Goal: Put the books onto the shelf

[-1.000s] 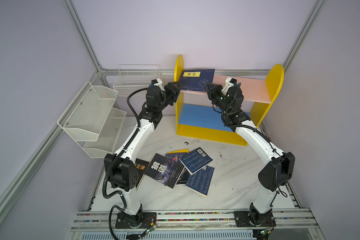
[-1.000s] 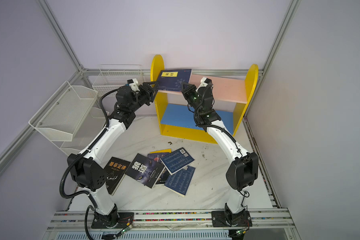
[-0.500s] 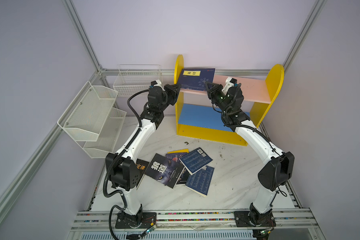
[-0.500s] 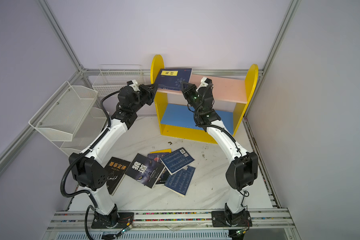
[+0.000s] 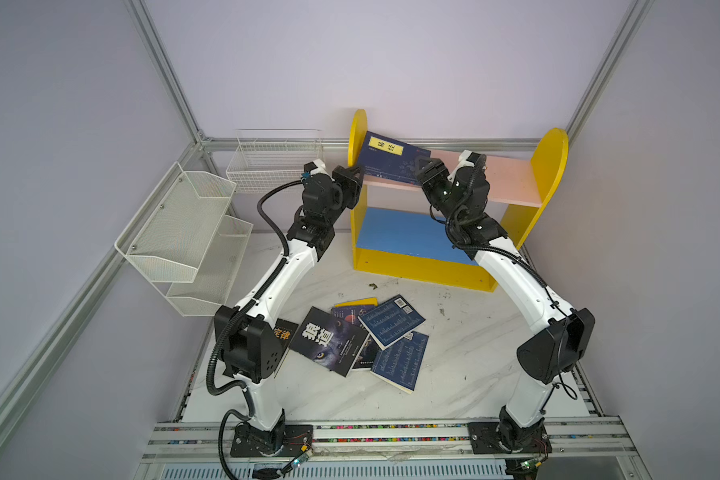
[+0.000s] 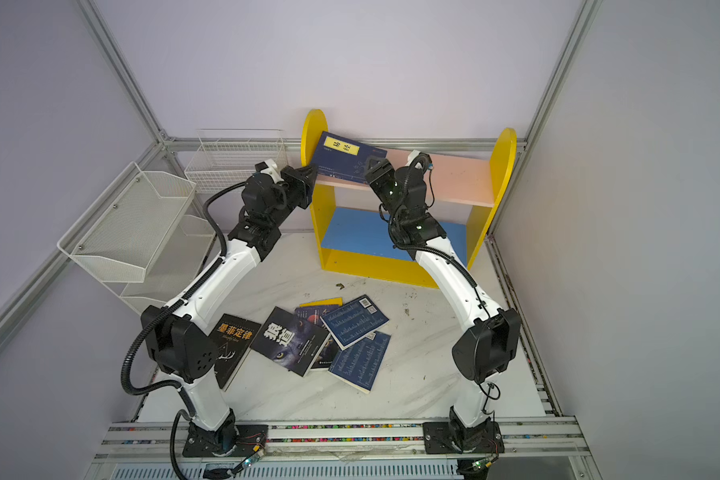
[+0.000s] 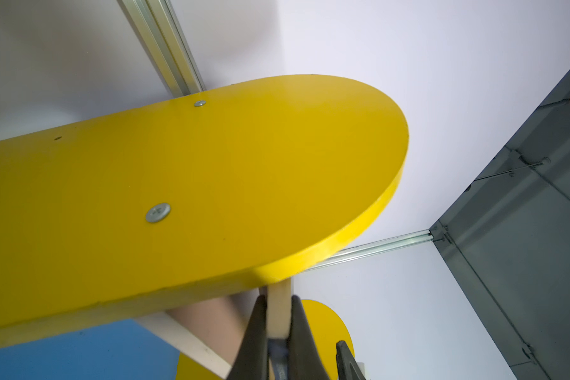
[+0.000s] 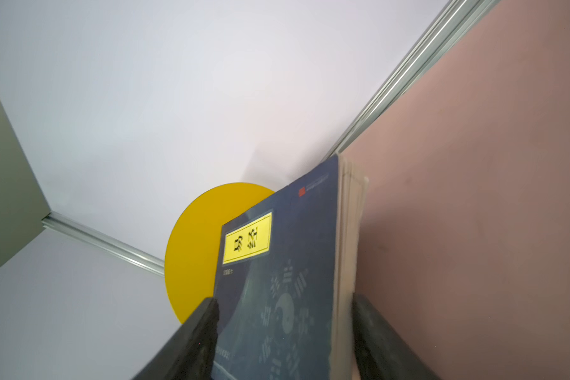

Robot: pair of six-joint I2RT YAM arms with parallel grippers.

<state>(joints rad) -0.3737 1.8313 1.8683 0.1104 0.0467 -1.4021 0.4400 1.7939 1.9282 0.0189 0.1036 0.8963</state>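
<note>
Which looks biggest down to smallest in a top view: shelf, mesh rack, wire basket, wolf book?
1. shelf
2. mesh rack
3. wire basket
4. wolf book

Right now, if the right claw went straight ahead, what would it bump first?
Probably the navy book: it sits between the right claw's open fingers. Past it comes the shelf's yellow side panel, though depth is unclear.

The left arm [image 5: 281, 272] and right arm [image 5: 512, 270] rise from bent elbows, wrists turned toward each other. The left gripper [image 5: 356, 174] clamps tight on a book [image 5: 385, 160]. The right gripper [image 5: 420, 166] has its fingers spread, the book's edge loose between them.
</note>
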